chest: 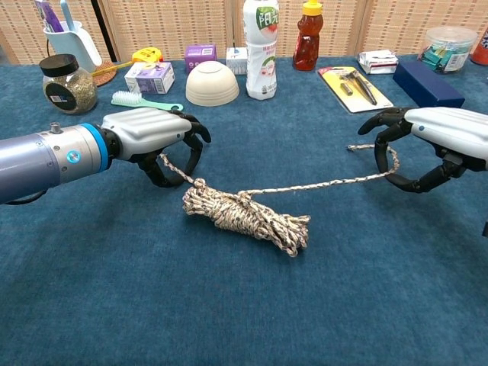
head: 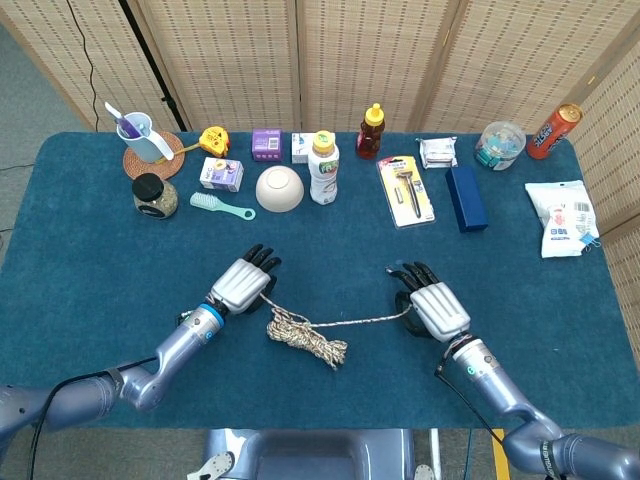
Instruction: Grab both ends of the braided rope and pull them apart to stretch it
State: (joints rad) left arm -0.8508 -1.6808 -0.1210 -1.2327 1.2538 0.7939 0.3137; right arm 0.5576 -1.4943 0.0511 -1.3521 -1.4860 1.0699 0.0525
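One rope (chest: 248, 213), two hands (head: 243, 284), perhaps fifteen oddments.

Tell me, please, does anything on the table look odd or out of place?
Only the braided rope: between the left hand and right hand, most of it lies wound in a neat hank. The white bowl sits upside down. Nothing is spilled or damaged.

A blue-covered table (head: 90, 260) stands before woven folding screens (head: 300, 60).
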